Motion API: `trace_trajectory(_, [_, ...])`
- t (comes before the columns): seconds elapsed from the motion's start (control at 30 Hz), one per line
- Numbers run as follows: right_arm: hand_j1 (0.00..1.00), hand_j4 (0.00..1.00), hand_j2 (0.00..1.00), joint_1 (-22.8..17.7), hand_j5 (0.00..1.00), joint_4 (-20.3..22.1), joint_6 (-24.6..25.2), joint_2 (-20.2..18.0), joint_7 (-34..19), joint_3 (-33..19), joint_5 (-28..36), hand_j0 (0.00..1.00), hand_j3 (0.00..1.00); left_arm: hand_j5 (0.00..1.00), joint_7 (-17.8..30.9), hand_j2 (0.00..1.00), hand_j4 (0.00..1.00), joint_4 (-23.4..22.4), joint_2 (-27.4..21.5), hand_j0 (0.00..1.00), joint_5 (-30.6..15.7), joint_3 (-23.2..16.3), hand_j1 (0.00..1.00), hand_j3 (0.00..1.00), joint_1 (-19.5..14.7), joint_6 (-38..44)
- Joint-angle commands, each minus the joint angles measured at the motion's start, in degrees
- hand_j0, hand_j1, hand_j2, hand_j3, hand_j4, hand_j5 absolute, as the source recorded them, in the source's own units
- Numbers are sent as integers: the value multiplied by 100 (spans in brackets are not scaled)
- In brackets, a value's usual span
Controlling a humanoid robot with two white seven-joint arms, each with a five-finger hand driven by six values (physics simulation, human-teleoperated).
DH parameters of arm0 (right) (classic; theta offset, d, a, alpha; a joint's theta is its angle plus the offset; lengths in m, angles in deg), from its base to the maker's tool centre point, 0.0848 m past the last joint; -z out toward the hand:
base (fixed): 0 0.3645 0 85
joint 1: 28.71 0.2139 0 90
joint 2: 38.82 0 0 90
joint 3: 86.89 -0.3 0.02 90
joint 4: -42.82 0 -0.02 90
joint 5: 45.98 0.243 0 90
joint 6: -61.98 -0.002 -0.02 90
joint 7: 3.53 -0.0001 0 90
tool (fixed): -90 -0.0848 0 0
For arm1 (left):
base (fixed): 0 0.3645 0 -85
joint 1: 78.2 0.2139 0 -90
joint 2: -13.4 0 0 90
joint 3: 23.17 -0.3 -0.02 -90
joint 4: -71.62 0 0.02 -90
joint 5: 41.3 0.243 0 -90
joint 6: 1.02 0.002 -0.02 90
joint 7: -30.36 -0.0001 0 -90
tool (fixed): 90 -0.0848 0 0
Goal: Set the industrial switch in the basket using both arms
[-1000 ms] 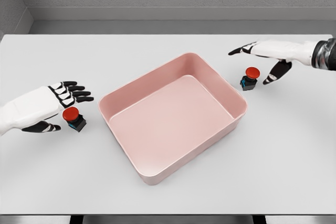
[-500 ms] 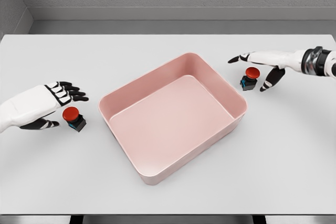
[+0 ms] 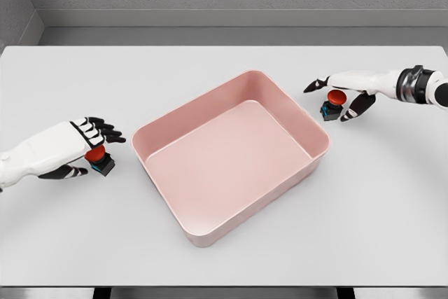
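A pink rectangular basket [image 3: 183, 123] sits mid-table, turned at an angle. One industrial switch [image 3: 101, 163], with a red cap on a black and blue body, stands left of it. My left hand [image 3: 99, 152] lies over this switch with the fingers across the cap and the thumb low beside the base, still open. A second switch [image 3: 333, 104] stands off the basket's right corner. My right hand [image 3: 327, 103] straddles it, with the fingers stretched past its far side and the thumb on the near right. It is open too.
The white table [image 3: 224, 257] runs to a grey back wall. Its front edge is near the bottom of the view. Nothing else stands on it besides the basket and the two switches.
Both hands came down and inward onto their switches. The left fingers now hide part of the red cap, and the right thumb and fingers have drawn closer. Neither switch has moved.
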Motion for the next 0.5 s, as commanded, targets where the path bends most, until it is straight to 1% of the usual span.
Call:
trace_trajectory(0.0, [83,83,83,0,83,-43,-8,2,7,0,21,83,83,91,-9,91,91,1,-1,91,-29,-1,91,91,0,3])
trace_trajectory(0.13, [75,75,75,0,75,-34,-34,2,16,0,-5,75,75,91,-9,91,91,-8,8,91,6,-1,91,91,18,3])
trace_trajectory(0.17, [72,72,72,0,72,-34,-34,2,16,0,-14,72,72,88,-9,88,88,-8,-1,88,6,-1,88,88,26,3])
trace_trajectory(0.3, [64,64,64,0,64,-25,-43,2,16,0,-31,64,64,86,-18,86,86,1,17,86,68,-1,86,86,26,3])
trace_trajectory(0.33, [64,64,64,9,64,-25,-43,2,16,0,-31,64,64,84,-18,84,84,1,34,84,68,-1,84,84,35,3])
trace_trajectory(0.37, [62,62,62,0,62,-25,-43,2,16,0,-31,62,62,79,-27,79,79,1,34,79,76,-1,79,79,35,3])
trace_trajectory(0.4, [61,61,61,17,61,-25,-43,2,16,0,-31,61,61,77,-27,77,77,-8,34,77,76,-9,77,77,35,3])
trace_trajectory(0.47, [56,56,56,35,56,-25,-43,2,16,0,-31,56,56,75,-18,75,75,-8,25,75,85,-9,75,75,44,3])
